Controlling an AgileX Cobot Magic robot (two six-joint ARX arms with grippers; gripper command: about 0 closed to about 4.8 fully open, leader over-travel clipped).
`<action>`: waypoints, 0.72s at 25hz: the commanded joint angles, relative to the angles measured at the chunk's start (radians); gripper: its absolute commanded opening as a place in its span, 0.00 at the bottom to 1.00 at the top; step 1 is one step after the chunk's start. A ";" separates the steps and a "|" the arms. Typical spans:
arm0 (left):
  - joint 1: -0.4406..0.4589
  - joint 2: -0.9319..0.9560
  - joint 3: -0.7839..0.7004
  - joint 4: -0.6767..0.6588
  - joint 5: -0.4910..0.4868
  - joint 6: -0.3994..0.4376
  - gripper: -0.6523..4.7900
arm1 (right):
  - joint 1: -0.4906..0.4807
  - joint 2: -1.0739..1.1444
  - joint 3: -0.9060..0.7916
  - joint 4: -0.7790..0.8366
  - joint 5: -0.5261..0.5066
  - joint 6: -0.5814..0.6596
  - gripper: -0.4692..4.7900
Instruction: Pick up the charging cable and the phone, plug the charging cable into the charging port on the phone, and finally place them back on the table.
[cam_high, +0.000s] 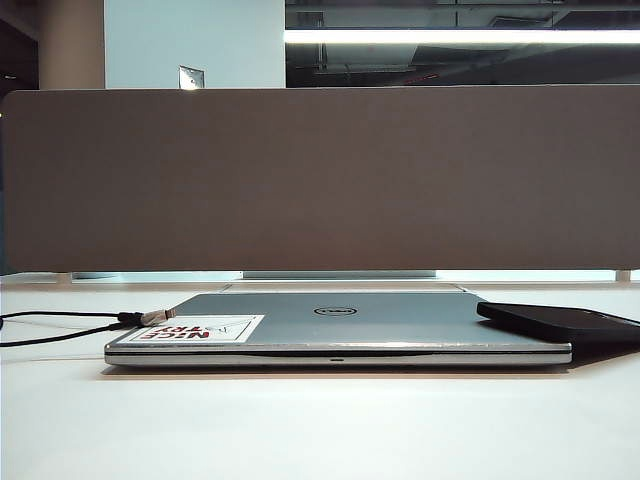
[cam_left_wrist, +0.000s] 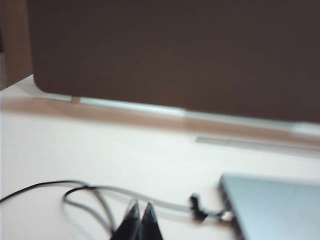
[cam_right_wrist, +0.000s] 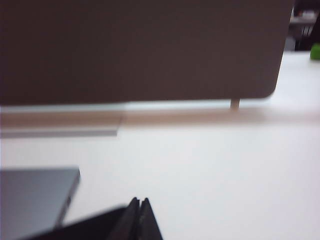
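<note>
The charging cable (cam_high: 60, 326) runs in from the left over the white table (cam_high: 320, 430), and its silver plug (cam_high: 152, 318) rests on the left corner of a closed silver laptop (cam_high: 340, 325). The black phone (cam_high: 560, 322) lies tilted against the laptop's right edge; its charging port does not show. Neither gripper appears in the exterior view. In the left wrist view my left gripper (cam_left_wrist: 140, 206) is shut and empty, just short of the cable's loop (cam_left_wrist: 85, 197), with the plug (cam_left_wrist: 200, 210) off to one side. My right gripper (cam_right_wrist: 139, 201) is shut and empty beside the phone (cam_right_wrist: 85, 226).
A brown fabric divider panel (cam_high: 320, 180) stands across the back of the table. The laptop carries a red-and-white sticker (cam_high: 195, 329) near its left corner. A small green object (cam_right_wrist: 315, 51) sits past the divider's end in the right wrist view.
</note>
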 joint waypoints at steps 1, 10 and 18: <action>0.000 0.000 0.021 0.045 0.001 -0.089 0.11 | 0.000 0.001 0.068 0.019 -0.002 0.030 0.08; 0.000 0.120 0.171 0.066 0.001 -0.082 0.11 | 0.007 0.235 0.362 -0.035 -0.156 0.052 0.08; -0.070 0.419 0.294 0.106 0.001 0.002 0.11 | 0.033 0.452 0.568 -0.106 -0.216 0.058 0.08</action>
